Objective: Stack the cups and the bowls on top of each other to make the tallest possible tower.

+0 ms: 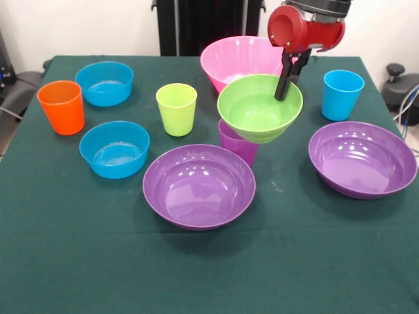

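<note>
Purple bowl [199, 186] idle low-centre; above it, gripper [286, 84] pinches green bowl [260, 108] rim over purple cup [238, 145], needing level release.

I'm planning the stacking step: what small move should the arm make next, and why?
Probably lower the green bowl a little and centre it over the purple cup. The gripper pinches the bowl's far rim with its fingers, and the bowl hangs tilted, its base offset from the cup's mouth, so releasing now would likely tip it.
</note>
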`<act>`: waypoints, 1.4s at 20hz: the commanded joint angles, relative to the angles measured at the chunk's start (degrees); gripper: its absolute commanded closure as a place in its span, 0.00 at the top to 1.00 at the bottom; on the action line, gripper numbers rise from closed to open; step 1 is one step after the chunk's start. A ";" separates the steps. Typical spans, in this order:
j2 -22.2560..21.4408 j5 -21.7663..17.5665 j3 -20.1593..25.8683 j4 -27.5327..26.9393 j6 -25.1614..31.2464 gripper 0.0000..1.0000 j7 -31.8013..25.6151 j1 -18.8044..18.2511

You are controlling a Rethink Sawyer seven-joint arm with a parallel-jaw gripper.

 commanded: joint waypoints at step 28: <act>-2.45 -4.38 -4.05 3.76 9.03 0.00 -7.30 3.44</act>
